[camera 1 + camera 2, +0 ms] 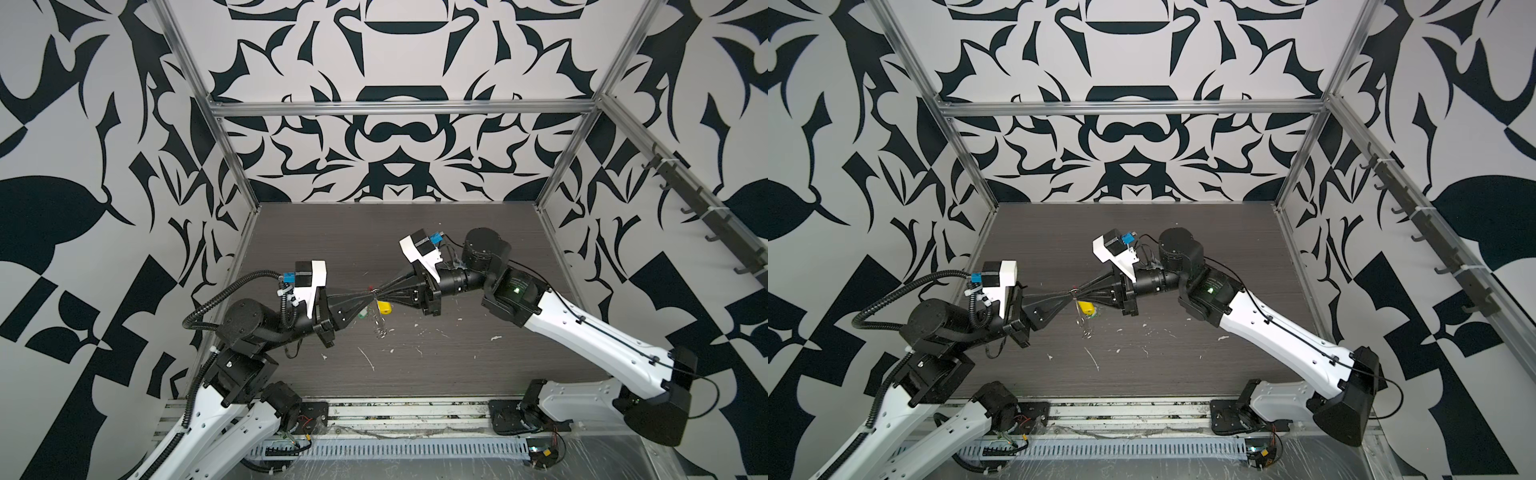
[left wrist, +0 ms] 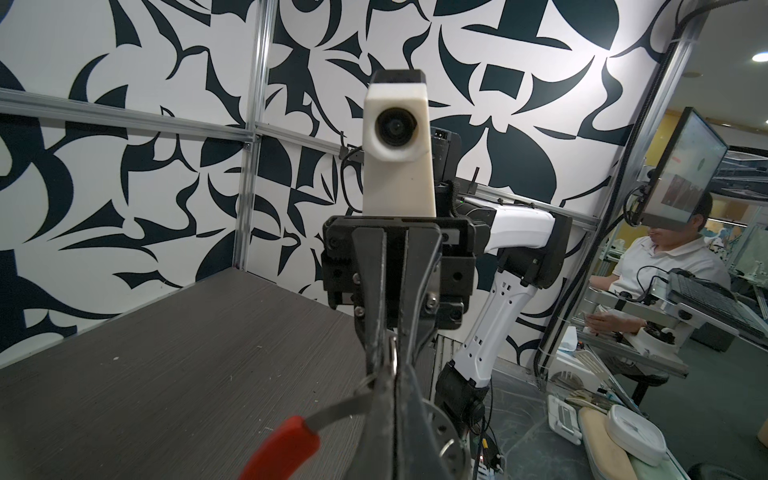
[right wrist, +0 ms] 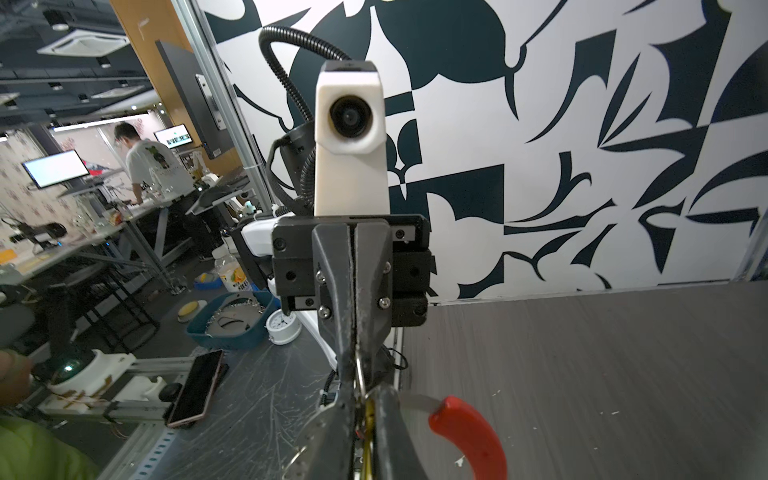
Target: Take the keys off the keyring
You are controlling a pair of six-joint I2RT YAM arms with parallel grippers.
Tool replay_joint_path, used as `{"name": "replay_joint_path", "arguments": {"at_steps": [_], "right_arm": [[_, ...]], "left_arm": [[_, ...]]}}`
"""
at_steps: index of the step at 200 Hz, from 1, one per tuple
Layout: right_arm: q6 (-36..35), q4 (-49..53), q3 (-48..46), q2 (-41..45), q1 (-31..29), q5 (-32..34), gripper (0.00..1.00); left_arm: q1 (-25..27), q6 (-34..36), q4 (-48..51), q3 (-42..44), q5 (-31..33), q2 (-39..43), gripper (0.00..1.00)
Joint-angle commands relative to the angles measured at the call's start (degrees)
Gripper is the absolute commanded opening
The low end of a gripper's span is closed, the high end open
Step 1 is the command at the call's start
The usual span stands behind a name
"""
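Both grippers meet tip to tip in mid-air over the middle of the table. My left gripper point(image 1: 371, 296) point(image 2: 395, 399) is shut on the keyring point(image 2: 345, 409). The ring's grey band leaves that grip to one side and runs into the red sleeve point(image 2: 286, 449) point(image 3: 469, 432). My right gripper point(image 1: 377, 292) point(image 3: 363, 415) is shut on the keyring from the opposite side, and a yellow streak shows in its slit. The yellow key point(image 1: 385, 307) point(image 1: 1086, 307) hangs just under the tips, with small silver rings point(image 1: 380, 328) dangling below. The green key point(image 1: 363, 315) lies on the table underneath.
White flecks point(image 1: 368, 359) are scattered over the dark wood-grain table point(image 1: 457, 249) in front of the grippers. Aluminium frame posts and patterned walls close the table in on three sides. The arm bases stand along the front rail point(image 1: 407, 409).
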State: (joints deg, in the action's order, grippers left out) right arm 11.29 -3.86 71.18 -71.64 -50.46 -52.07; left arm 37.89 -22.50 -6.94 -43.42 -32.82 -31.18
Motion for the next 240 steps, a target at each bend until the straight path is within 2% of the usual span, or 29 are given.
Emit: {"name": "replay_joint_path", "arguments": {"at_steps": [1, 19, 34, 46, 54, 62, 86, 110, 135, 175, 240], "right_arm": [[-0.74, -0.59, 2.95, 0.62, -0.4, -0.4, 0.04], [-1.51, 1.58, 3.63, 0.75, -0.41, 0.24, 0.0], [-3.65, 6.7, 5.0, 0.98, -0.43, 1.53, 0.0], [-5.6, 12.2, 6.92, 0.69, -0.43, 2.59, 0.0], [-7.08, 15.74, 8.19, 0.39, -0.32, 2.98, 0.0], [-8.85, 19.9, 9.72, 0.03, -0.32, 3.15, 0.0], [-13.05, 30.81, 13.93, -1.73, -0.24, 4.07, 0.0], [-15.76, 38.82, 18.01, -3.98, -0.25, 4.7, 0.0], [-17.99, 44.21, 21.05, -5.74, -0.21, 5.62, 0.0], [-19.01, 47.01, 23.38, -7.01, -0.21, 6.46, 0.0], [-18.53, 45.46, 23.42, -6.41, -0.2, 7.98, 0.0]], "left_arm": [[0.11, -0.33, -0.88, -0.44, 0.82, 0.42, 0.0], [0.12, -0.99, 0.62, -0.9, 1.6, 0.55, 0.01], [0.15, -0.89, 3.65, -1.74, 2.14, 1.14, 0.29], [0.12, 0.06, 6.78, -2.54, 2.99, 1.95, 0.48], [0.11, 0.26, 9.45, -3.23, 3.86, 2.3, 0.55], [0.14, 0.62, 12.45, -4.28, 4.38, 2.13, 0.58], [0.15, 2.56, 22.45, -9.37, 2.79, -1.58, 0.56], [0.15, 4.16, 29.45, -14.25, 0.25, -5.73, 0.42], [0.09, 5.24, 32.74, -17.27, -2.3, -8.35, 0.42], [0.08, 6.43, 37.42, -20.75, -5.23, -12.56, 0.32], [0.08, 7.11, 40.43, -22.15, -4.3, -14.69, 0.29]]}}
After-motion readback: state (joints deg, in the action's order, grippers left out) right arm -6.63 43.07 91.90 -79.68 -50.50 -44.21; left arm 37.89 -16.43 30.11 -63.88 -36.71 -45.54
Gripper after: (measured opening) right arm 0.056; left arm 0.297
